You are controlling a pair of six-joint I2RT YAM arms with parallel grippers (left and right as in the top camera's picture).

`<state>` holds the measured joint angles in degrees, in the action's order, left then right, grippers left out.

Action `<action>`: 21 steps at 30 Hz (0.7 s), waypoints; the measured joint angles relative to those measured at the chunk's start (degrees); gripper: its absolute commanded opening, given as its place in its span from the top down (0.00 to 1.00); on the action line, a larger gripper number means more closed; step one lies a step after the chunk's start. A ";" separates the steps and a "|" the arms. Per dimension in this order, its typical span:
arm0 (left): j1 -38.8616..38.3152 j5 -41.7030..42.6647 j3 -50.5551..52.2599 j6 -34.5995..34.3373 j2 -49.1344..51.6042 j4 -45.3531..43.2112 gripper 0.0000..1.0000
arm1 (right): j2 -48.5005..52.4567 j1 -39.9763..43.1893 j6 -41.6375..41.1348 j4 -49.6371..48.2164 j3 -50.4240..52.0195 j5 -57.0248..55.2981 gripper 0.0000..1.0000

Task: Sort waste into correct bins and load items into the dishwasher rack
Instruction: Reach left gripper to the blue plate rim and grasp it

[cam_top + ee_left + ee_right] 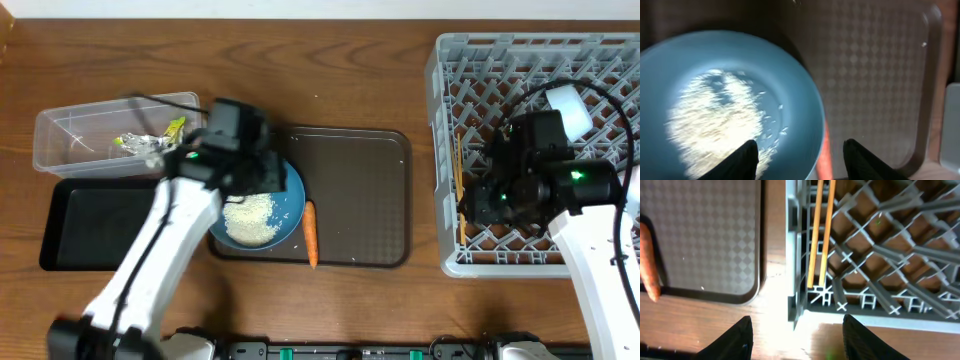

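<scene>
While the left gripper is hovering over the blue plate, its fingers are standing apart with nothing between them. The plate is sitting at the left end of the brown serving tray and is carrying a heap of rice. The carrot is lying on the serving tray, just beside the right rim of the plate.

The right gripper is hanging above the near left corner of the dishwasher rack, with its fingers spread and empty. The chopsticks are lying side by side inside the rack, along its left wall. A white rounded object is showing in the rack behind the right arm; what it is cannot be told.

The clear box is standing at the left of the tabletop and is holding green-yellow wrappers. The black tray is lying just in front of the box.
</scene>
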<state>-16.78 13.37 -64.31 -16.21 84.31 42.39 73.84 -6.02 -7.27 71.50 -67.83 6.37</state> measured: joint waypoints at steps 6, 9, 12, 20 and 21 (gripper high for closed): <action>-3.93 -0.02 0.00 -1.70 8.55 -5.40 0.44 | 0.04 0.00 0.00 -2.36 4.44 0.72 0.48; -4.81 -0.57 0.00 -3.41 11.65 -6.12 0.44 | 0.15 0.00 0.00 -3.23 6.19 0.76 0.48; -5.20 -1.68 0.00 -4.96 14.40 -6.71 0.44 | 0.15 0.00 0.00 -3.72 7.41 0.76 0.49; -5.20 -2.80 0.00 -8.04 18.45 -7.93 0.62 | 0.17 0.00 0.00 -3.96 7.91 0.81 0.48; -5.20 -2.82 0.00 -8.15 18.45 -7.96 0.65 | 0.17 0.00 0.00 -4.09 7.91 0.81 0.48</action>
<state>-21.98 10.55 -64.31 -24.36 102.76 34.44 74.02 -6.02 -7.27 67.42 -59.92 7.18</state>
